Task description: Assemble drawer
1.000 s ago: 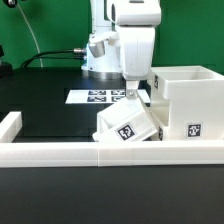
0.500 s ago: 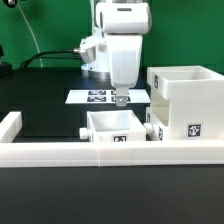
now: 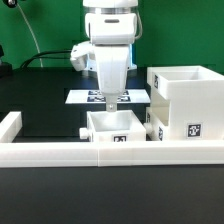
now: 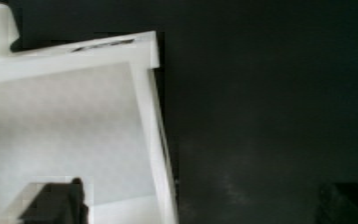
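Drawer tray (image 3: 112,126) upright on bench (image 3: 45,108), against border rail (image 3: 60,152), just beside drawer housing (image 3: 186,98). Jaws spread, empty, above tray's rear wall. Likely left: fitting tray into housing.

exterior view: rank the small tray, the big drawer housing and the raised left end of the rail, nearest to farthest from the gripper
1. small tray, directly beneath the gripper
2. drawer housing, off to the exterior view's right
3. rail's raised end, far over at the exterior view's left
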